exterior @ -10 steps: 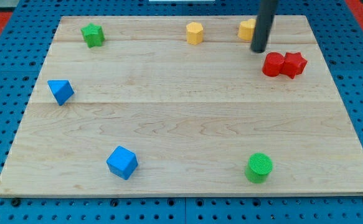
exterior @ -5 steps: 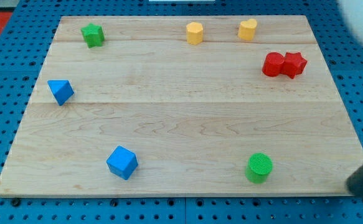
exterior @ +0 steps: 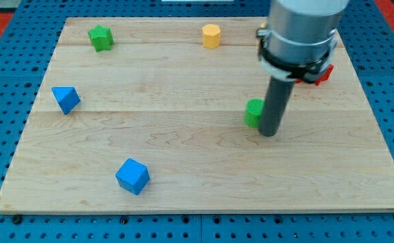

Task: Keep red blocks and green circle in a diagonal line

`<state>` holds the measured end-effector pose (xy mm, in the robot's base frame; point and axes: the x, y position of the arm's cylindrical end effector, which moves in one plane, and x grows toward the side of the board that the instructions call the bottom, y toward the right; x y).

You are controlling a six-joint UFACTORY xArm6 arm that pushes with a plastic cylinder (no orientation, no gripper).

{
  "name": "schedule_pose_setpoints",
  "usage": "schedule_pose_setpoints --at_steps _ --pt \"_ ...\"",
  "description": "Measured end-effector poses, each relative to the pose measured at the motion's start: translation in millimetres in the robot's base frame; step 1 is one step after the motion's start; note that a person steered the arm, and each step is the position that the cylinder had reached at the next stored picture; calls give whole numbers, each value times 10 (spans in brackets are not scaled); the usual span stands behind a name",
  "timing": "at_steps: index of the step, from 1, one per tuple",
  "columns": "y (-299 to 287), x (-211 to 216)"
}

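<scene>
The green circle block (exterior: 253, 112) lies right of the board's middle, partly hidden by my rod. My tip (exterior: 269, 133) rests on the board touching the green circle's right, lower side. The red blocks (exterior: 320, 72) are at the upper right, almost wholly hidden behind the arm's grey body; only a red edge shows.
A green star (exterior: 101, 37) sits at the upper left and a yellow hexagon (exterior: 211, 35) at the top middle. A blue triangle (exterior: 65, 99) lies at the left edge, a blue cube (exterior: 132, 176) at the lower left. The wooden board (exterior: 183, 155) lies on blue pegboard.
The green circle has moved from the lower right up and left towards the board's middle. My rod came in from the view's lower right edge and now stands beside it.
</scene>
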<state>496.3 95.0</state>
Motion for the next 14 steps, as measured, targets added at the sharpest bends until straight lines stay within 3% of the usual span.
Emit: schedule_pose_setpoints --at_steps 1,2,3,5,6,7,8,9,11,14 --pt "-322 -136" --pt "-183 -524" --pt "440 -715" --pt "24 -531" --pt "-228 -814" --pt "-523 -1433" --pt "-82 -1993" --pt "454 -2142" --pt "1416 -1632" --pt "1395 -567"
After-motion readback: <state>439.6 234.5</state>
